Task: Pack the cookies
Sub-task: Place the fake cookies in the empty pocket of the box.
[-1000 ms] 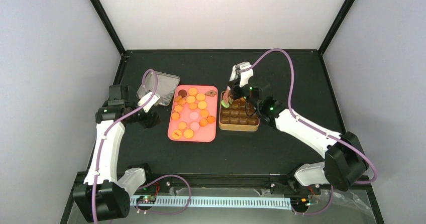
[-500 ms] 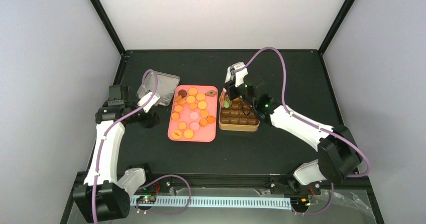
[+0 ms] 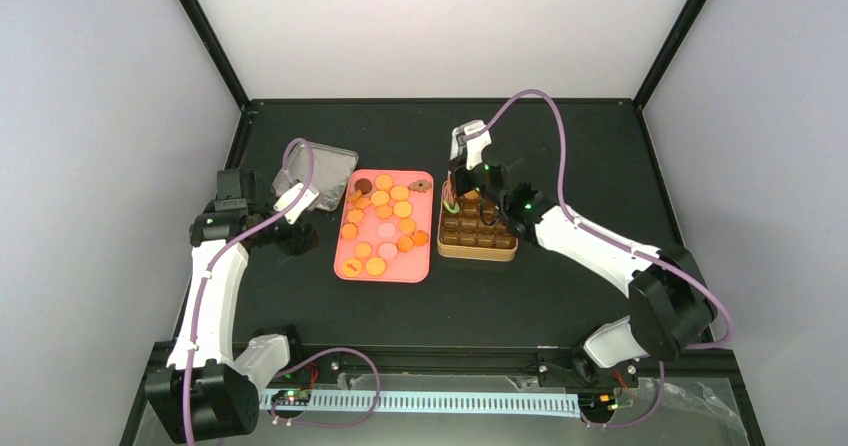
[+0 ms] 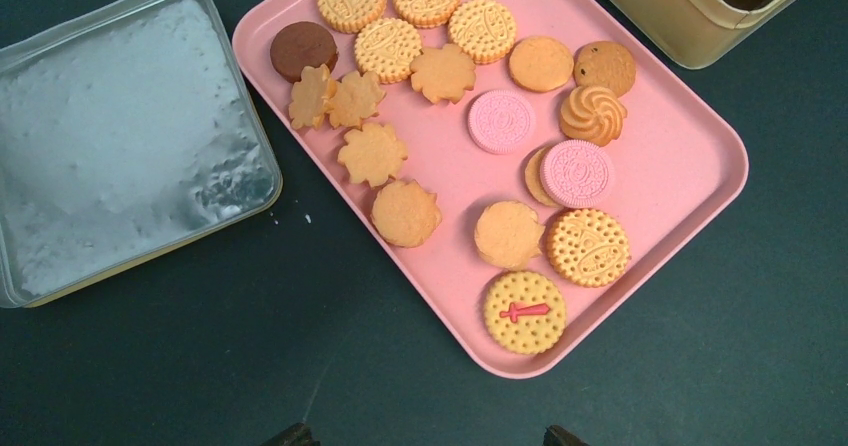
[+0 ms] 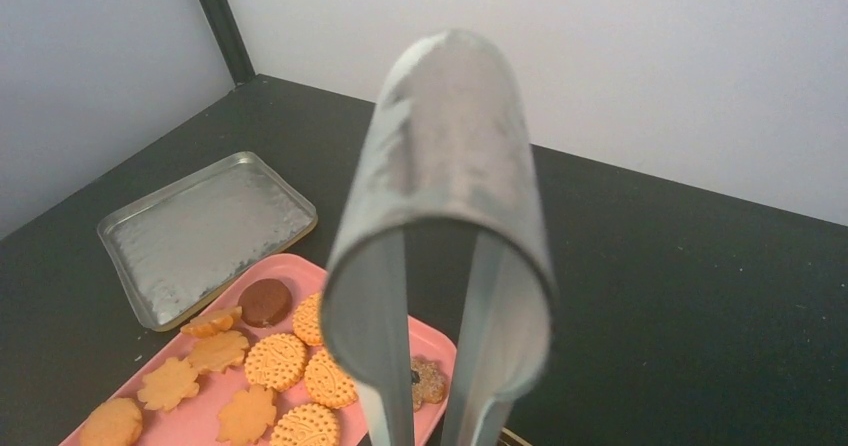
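No readable txt, brand or nr that I can make out. Signs only, via left wrist cam: one yellow cookie point(image 4: 524, 312) at the near end of the pink tray point(image 4: 690, 181) has a red sword-like mark on top. The gold tin point(image 4: 660, 16) has a small brown bear-like print on its wall, cut off by the frame edge. The pink cookies point(image 4: 500, 121) have embossed patterns, too fine to read. Top cam: all too small to read.
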